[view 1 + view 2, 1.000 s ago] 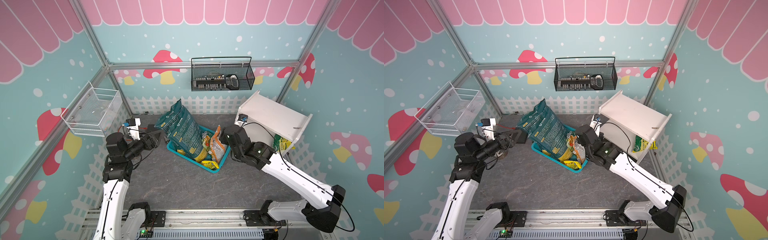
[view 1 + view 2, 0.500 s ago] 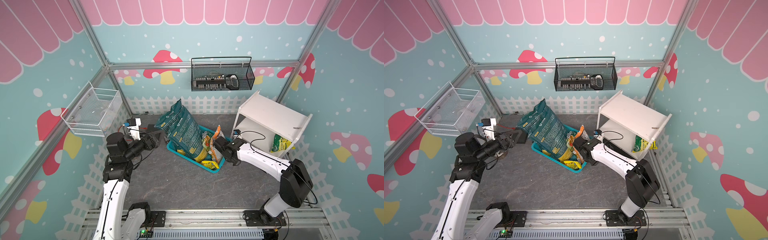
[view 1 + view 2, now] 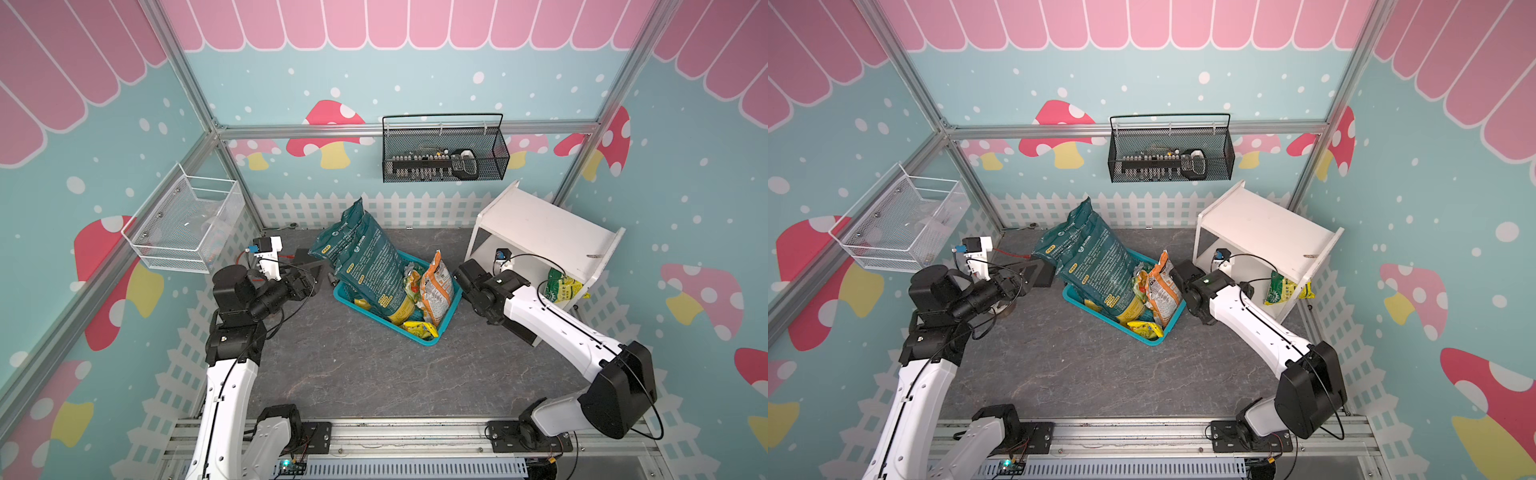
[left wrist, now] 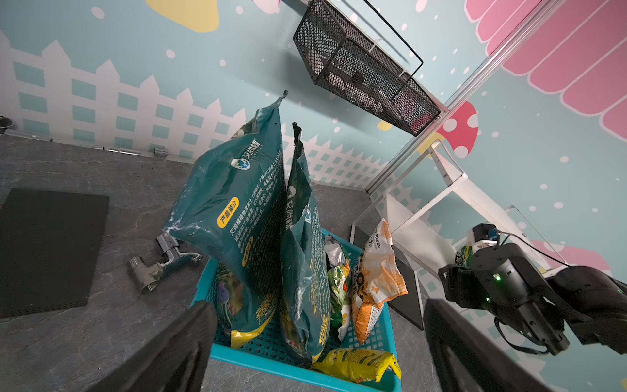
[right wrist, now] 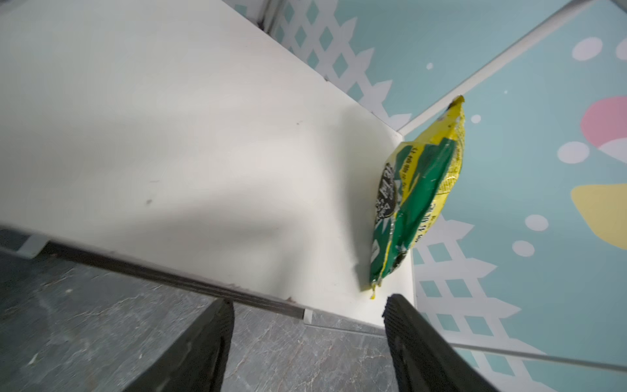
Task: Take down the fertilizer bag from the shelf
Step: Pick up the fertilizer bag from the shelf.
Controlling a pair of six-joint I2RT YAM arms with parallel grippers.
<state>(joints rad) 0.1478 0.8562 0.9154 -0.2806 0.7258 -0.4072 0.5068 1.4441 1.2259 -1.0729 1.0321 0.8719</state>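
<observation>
fertilizer bag: upright at the shelf board's outer end
right gripper: spread, empty, just before the shelf
left gripper: spread, empty

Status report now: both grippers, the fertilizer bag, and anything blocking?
Right gripper open, empty, just short of the bag. Left gripper open, empty, facing the bin. Bag upright at shelf edge. Nothing between.

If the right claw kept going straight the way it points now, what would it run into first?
Probably the white shelf board, not the green and yellow fertilizer bag standing at its end. The right claw is open and empty just short of the board's edge, the bag slightly to one side; depth is unclear.
</observation>
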